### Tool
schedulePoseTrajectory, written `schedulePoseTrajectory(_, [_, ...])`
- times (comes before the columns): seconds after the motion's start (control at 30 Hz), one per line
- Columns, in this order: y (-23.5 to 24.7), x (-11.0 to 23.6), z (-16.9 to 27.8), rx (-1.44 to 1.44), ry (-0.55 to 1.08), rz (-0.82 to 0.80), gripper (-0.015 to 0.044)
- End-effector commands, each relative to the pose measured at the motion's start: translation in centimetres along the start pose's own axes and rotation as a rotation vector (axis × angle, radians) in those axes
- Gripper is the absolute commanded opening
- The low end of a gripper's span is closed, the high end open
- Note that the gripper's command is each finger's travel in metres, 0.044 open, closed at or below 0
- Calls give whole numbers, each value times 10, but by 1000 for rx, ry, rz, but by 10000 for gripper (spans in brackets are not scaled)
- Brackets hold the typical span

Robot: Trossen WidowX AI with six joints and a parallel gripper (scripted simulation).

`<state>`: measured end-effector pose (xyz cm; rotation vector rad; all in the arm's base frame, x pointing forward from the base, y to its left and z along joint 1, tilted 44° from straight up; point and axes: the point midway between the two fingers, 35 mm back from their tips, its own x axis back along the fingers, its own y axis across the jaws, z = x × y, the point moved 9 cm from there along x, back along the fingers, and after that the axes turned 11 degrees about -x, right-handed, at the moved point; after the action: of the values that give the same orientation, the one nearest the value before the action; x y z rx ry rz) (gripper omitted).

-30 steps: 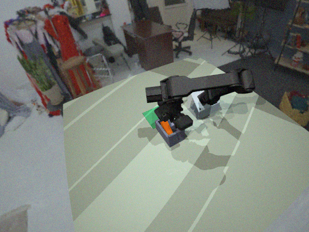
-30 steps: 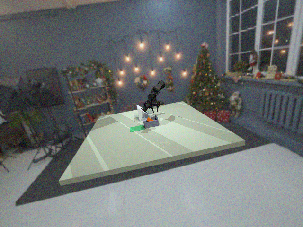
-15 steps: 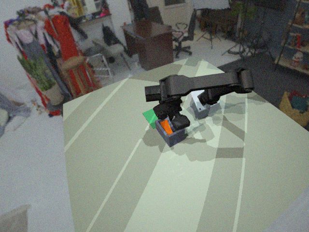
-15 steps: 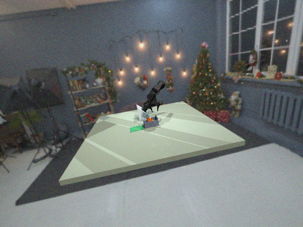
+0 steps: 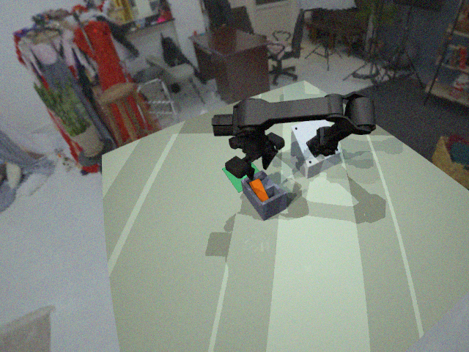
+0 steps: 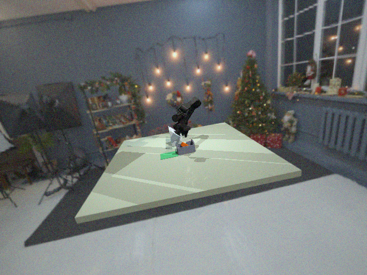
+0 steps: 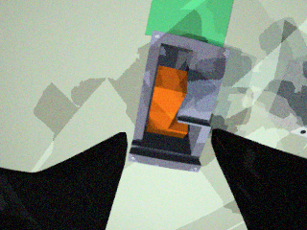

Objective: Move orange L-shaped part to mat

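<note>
The orange L-shaped part (image 5: 259, 190) (image 6: 184, 144) (image 7: 165, 103) is inside the grey tray (image 5: 264, 213) (image 6: 186, 149) (image 7: 147, 81). In the wrist view its faces show different shades and it looks tilted; dark pocket shows beyond both of its ends. How high either end stands is hard to tell. The green mat (image 5: 231, 177) (image 6: 167, 155) (image 7: 162, 16) lies against the tray's far end in the wrist view, with nothing on it. My gripper (image 5: 259, 172) (image 7: 169, 137) is open and empty above the tray, its fingertips spread to either side of the tray's near end in the wrist view.
A white-topped box (image 5: 302, 138) (image 6: 175, 138) stands close to the tray, on the side of the arm's base. The arm (image 5: 299, 109) (image 6: 189, 109) reaches over it. Shadows of the arm fall across the table around the tray.
</note>
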<state>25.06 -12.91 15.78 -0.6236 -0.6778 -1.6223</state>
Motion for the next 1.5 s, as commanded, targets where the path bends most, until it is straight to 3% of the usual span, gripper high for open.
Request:
schedulePoseTrajectory(0.0, [0,0,-13,-246,-5,6,280])
schedulePoseTrajectory(0.33, [0,-30,-13,-246,-4,6,280])
schedulePoseTrajectory(1.47, [0,-79,-13,-245,-1,5,280])
